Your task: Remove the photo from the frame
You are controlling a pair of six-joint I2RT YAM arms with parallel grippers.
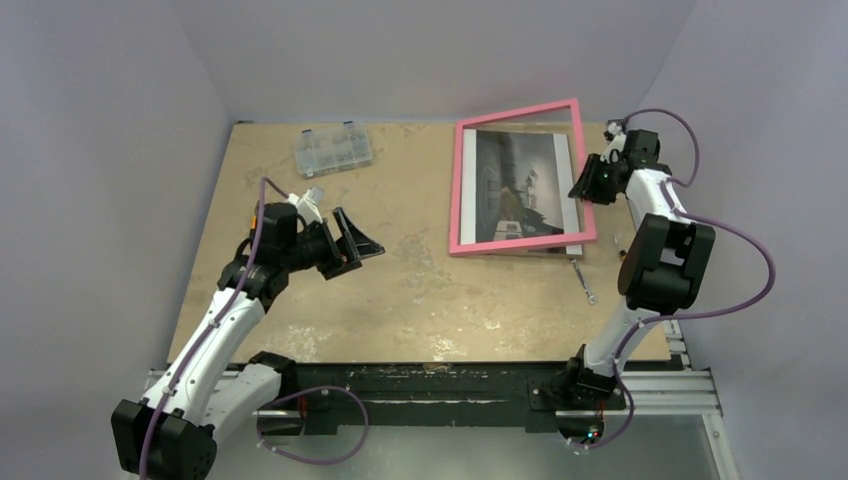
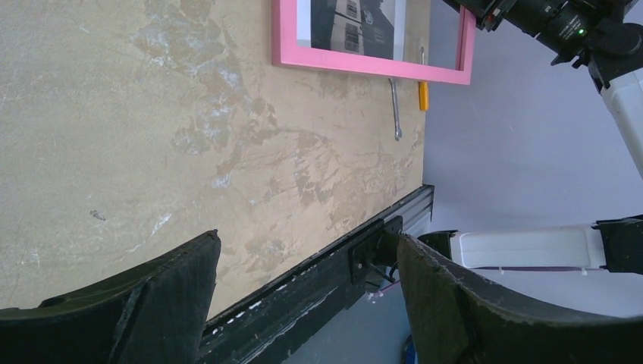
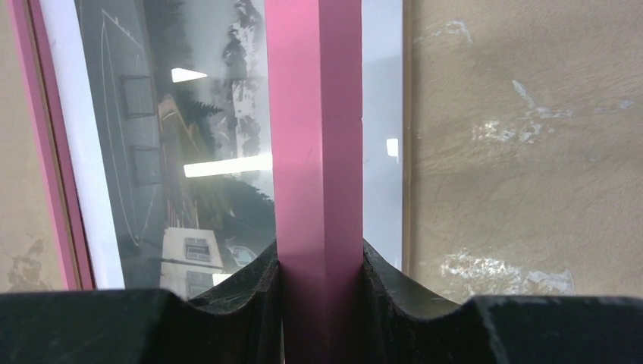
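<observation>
Pale walls box in the worn desk (image 1: 400,300). At its far right the frame (image 1: 520,245) stands tilted, my right gripper (image 1: 588,185) pinched on its right rail, and the photo (image 1: 515,185) seems to lie flat beneath. I'd lift slowly and squarely so the print doesn't drag. My left gripper (image 1: 355,235) hangs wide, empty.

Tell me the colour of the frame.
The frame is pink, shown best in the right wrist view.

clear compartment box (image 1: 333,150) – far edge, left of table (image 1: 420,300) | sm. wrench (image 1: 583,281) – nr rt edge
</observation>
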